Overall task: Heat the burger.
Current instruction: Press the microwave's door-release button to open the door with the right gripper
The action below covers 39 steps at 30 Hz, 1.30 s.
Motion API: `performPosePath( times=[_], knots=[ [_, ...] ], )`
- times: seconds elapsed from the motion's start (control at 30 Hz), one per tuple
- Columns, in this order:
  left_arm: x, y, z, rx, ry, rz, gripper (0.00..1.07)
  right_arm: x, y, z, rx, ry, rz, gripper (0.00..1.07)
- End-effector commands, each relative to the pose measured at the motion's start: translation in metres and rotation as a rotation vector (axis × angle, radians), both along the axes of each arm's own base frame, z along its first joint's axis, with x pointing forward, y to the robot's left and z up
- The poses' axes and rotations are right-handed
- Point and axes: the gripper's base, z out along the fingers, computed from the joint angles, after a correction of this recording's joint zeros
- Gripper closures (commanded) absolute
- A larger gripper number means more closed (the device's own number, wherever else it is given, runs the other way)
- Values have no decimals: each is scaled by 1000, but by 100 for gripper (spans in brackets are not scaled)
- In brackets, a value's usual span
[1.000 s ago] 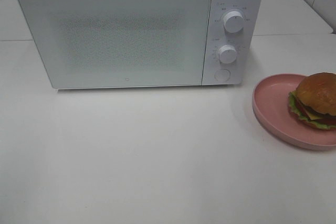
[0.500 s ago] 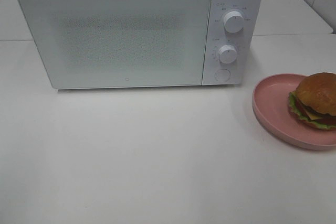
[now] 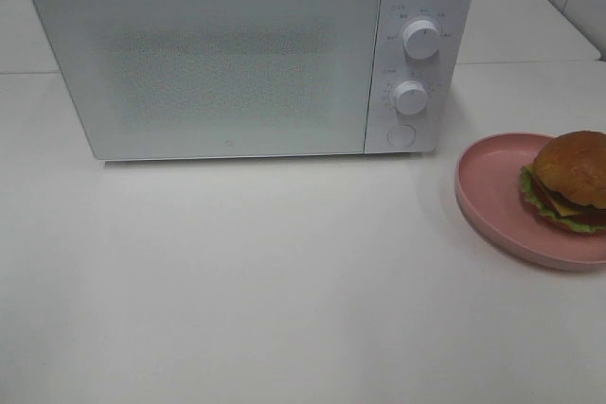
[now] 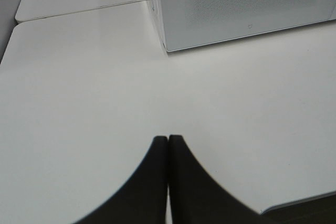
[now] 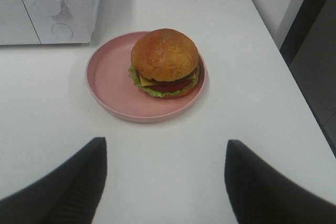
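The burger (image 3: 571, 182) with a golden-brown bun, lettuce, cheese and tomato sits on a pink plate (image 3: 492, 191) at the right edge of the white table; it also shows in the right wrist view (image 5: 165, 61) on the plate (image 5: 110, 80). The white microwave (image 3: 218, 54) stands at the back with its door shut. My right gripper (image 5: 165, 153) is open and empty, a short way back from the plate. My left gripper (image 4: 168, 140) is shut and empty over bare table, near the microwave's front corner (image 4: 165, 45). Neither gripper shows in the exterior high view.
The microwave has two knobs (image 3: 420, 38) and a round button (image 3: 401, 135) on its right panel. The table's right edge (image 5: 286, 72) runs close past the plate. White tabletop (image 3: 284, 272) lies in front of the microwave.
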Motion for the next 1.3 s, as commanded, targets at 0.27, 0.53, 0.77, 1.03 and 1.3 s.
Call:
performPosePath(
  times=[0.27, 0.53, 0.77, 1.03, 1.3],
  knots=[
    [-2, 0, 0, 1, -29, -2, 106, 55, 2, 22, -14, -10, 29, 45],
    [-2, 0, 0, 1, -29, -2, 106, 107, 4, 23, -17, -23, 58, 45],
    [-2, 0, 0, 1, -29, -2, 106, 156, 6, 12, -8, -37, 84, 48],
    [-2, 0, 0, 1, -29, -2, 106, 185, 8, -1, -6, -29, 100, 66],
    [-2, 0, 0, 1, -29, -2, 106, 204, 9, -9, 1, -57, 110, 100]
  ],
)
